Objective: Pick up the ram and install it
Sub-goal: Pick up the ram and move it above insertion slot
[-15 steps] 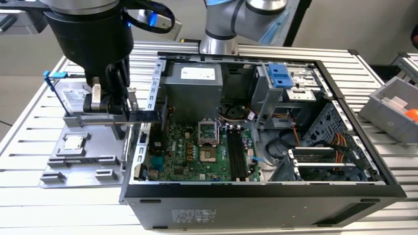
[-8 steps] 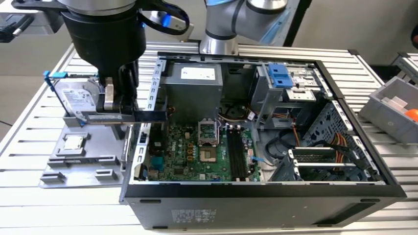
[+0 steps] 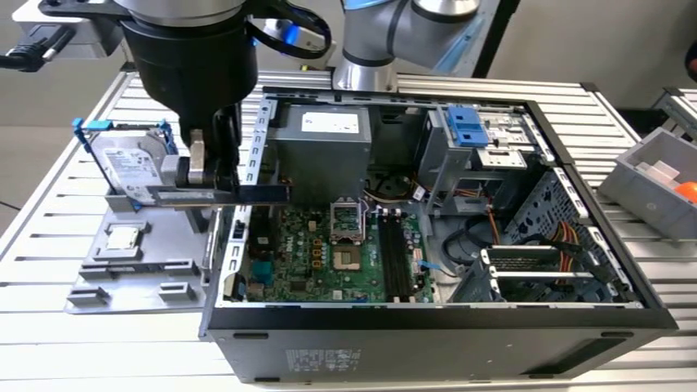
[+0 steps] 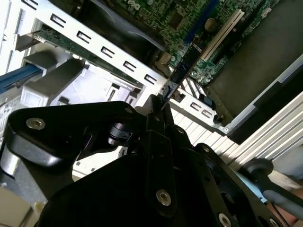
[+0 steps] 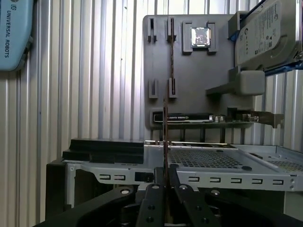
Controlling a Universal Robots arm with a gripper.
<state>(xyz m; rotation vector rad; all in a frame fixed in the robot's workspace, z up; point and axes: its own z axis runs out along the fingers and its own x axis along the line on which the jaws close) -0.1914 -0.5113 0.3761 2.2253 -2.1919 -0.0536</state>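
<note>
Exterior view — end effector point(image 3: 201, 184) grips the ram point(image 3: 259, 194); tray point(image 3: 122, 287) holds processor chip point(image 3: 120, 238).

Black end effector point(image 4: 158, 106) with silver screws point(image 4: 163, 197) on a grey arm point(image 3: 376, 41).

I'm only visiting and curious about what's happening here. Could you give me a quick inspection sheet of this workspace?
Surface: slatted metal table carrying an open computer case and a gray parts holder.
Job's things: the ram is clamped in the gripper, off the holder, at the case's edge nearest it; the motherboard slots look unfilled.
Clutter: hard drive and processor chip on the holder; gray bin at the exterior view's right.
Gripper: shut on the ram.
Cables: coloured wires inside the case.
Surroundings: arm's base behind the case.
</note>
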